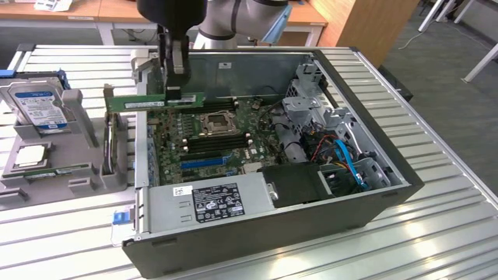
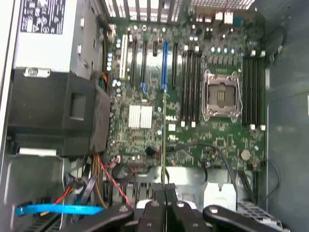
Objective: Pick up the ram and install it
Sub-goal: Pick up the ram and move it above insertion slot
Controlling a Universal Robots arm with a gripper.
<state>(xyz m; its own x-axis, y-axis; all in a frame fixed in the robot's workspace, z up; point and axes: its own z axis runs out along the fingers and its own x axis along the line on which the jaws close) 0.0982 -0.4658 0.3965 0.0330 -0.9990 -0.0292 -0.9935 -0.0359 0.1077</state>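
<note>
My gripper [image 1: 172,92] is shut on the ram [image 1: 148,102], a long green stick with a white label, held level by its top edge. It hangs over the far end of the open computer case [image 1: 374,151], above the motherboard [image 1: 175,125], near the dark memory slots [image 1: 210,106] behind the empty processor socket [image 1: 216,122]. In the wrist view the ram [image 2: 164,140] shows edge-on as a thin line coming out of the shut gripper [image 2: 165,195], above the board between the blue slot [image 2: 164,65] and the memory slots [image 2: 190,87].
A grey holder [image 1: 78,181] at the exterior view's left carries a blue-labelled hard drive [image 1: 37,108] and a square silver processor [image 1: 30,155]. Inside the case are the power supply [image 1: 210,201], a black shroud [image 1: 295,184] and blue and red cables [image 1: 350,163].
</note>
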